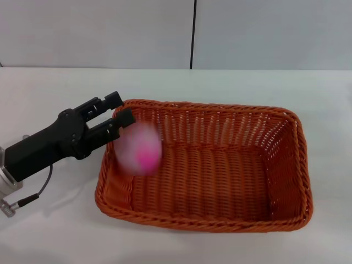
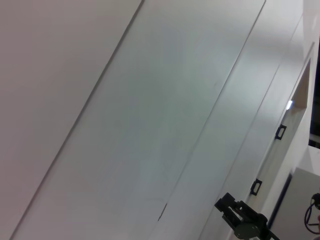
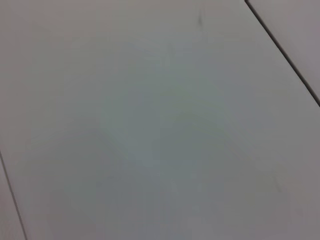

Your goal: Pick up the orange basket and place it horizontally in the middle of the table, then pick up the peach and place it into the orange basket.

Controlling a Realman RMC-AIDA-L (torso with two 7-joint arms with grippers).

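The orange basket (image 1: 286, 165) lies lengthwise across the middle of the white table (image 1: 247, 82) in the head view. The peach (image 1: 140, 149), pale pink with a magenta blotch, shows as a blur inside the basket's left end, just below and apart from my left gripper. My left gripper (image 1: 124, 108) hovers over the basket's left rim, open, with nothing between its black fingers. The right gripper is out of the head view.
A grey wall with a dark vertical seam (image 1: 193, 33) stands behind the table. The wrist views show mostly pale panels and bare surface, with a black gripper at the lower right of the left one; a small dark fixture (image 2: 242, 220) sits far off in the left wrist view.
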